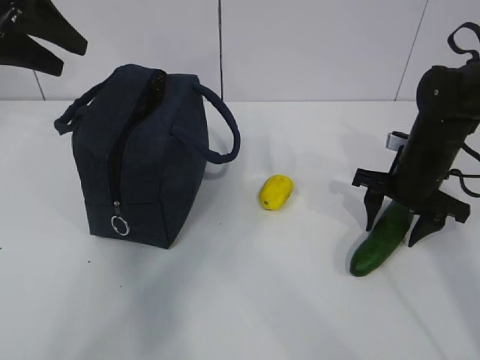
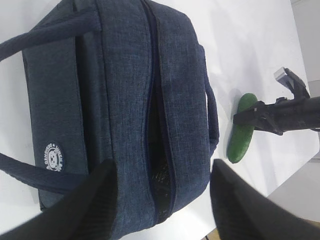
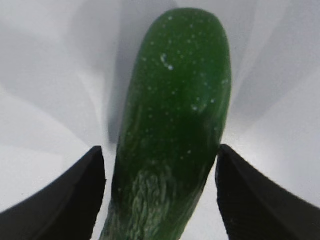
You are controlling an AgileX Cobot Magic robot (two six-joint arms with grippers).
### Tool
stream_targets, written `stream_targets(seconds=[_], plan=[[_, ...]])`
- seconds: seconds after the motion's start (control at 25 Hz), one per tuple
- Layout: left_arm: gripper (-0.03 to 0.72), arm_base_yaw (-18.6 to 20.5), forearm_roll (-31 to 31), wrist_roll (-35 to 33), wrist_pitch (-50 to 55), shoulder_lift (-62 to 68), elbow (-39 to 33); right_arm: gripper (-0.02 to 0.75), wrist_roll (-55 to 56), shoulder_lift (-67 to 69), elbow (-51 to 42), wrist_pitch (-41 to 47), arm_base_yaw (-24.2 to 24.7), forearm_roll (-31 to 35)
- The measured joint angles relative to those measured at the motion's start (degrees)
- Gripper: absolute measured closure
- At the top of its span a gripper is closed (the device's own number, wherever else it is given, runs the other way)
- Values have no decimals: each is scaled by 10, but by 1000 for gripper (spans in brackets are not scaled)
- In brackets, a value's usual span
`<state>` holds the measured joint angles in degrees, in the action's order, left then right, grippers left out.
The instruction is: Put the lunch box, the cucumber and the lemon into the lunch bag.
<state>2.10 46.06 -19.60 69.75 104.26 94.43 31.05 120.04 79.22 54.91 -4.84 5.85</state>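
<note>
the lunch bag [image 1: 142,157] stands upright toward the left of the white surface [image 1: 247,300], dark navy fabric, one loop handle on each side, its silver ring pull [image 1: 121,225] hanging low on the near end; the left wrist view shows the top zipper slit parted and a round white logo [image 2: 52,156] on one side. the lemon [image 1: 276,192] lies near the middle of the surface, apart from the bag. the cucumber [image 1: 381,240] lies toward the right edge, one end pointing at the near edge. the right end effector [image 1: 397,229] is down over it, fingers [image 3: 60,200] spread on either side of the cucumber with a gap showing, not clamped. the left end effector [image 2: 162,200] hangs released above the bag's zipper, high at the far left corner. the lunch box is not in sight. behind the surface rises a pale panelled wall [image 1: 315,45].
</note>
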Motion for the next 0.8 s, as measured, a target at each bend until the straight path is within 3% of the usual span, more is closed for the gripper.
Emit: stream_targets(seconds=[0.64, 0.8], plan=[[259, 0, 0, 0, 0, 0, 0, 209, 0, 2, 0, -3, 0, -6], [259, 0, 0, 0, 0, 0, 0, 254, 0, 2, 0, -3, 0, -14]])
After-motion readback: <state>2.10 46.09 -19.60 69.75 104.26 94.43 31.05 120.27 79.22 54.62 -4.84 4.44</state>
